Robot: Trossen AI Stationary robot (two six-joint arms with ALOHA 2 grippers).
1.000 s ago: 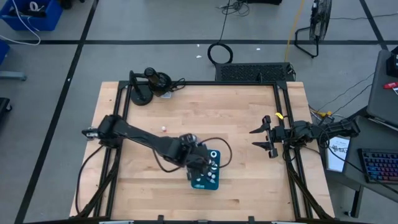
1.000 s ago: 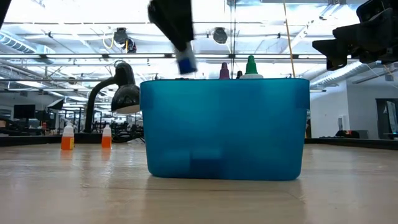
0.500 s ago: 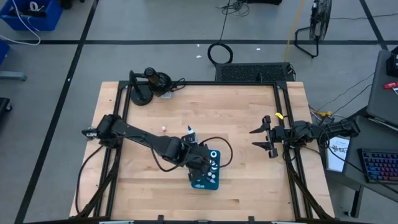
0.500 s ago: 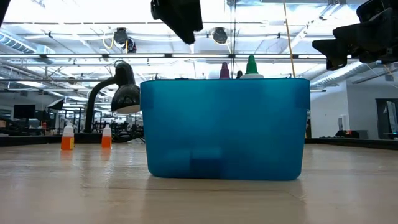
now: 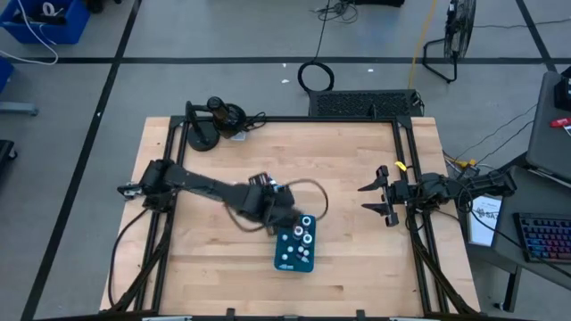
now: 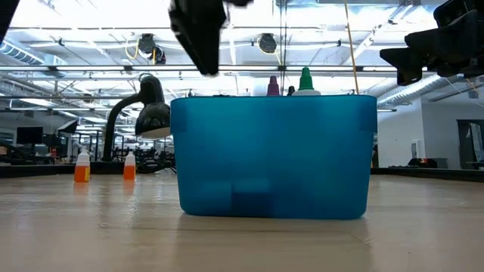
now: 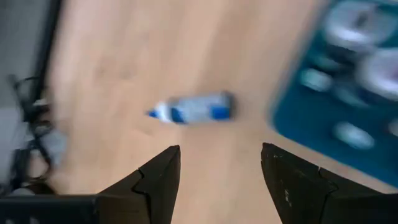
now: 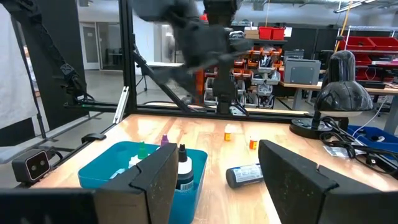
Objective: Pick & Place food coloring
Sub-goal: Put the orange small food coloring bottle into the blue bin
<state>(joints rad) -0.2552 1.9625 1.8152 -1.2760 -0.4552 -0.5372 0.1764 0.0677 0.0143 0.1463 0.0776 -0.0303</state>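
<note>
Several food coloring bottles [image 5: 302, 242] stand in the teal bin [image 5: 279, 261], so part of the job looks done. A blue bottle [image 7: 194, 110] lies loose on the table beside it, seen clearly only in the wrist views. Above it the left gripper [image 7: 219, 167] is spread and empty; the right gripper [image 5: 378, 196], also spread, waits at the table's edge. The low and right wrist views show two orange bottles [image 6: 81, 167] far back.

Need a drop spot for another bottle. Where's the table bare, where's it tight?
Bare: the wood between the tray and the right gripper, and the near strip below the tray. Tight: beside the tray's far-left corner, where the left gripper hangs over a fallen bottle.
</note>
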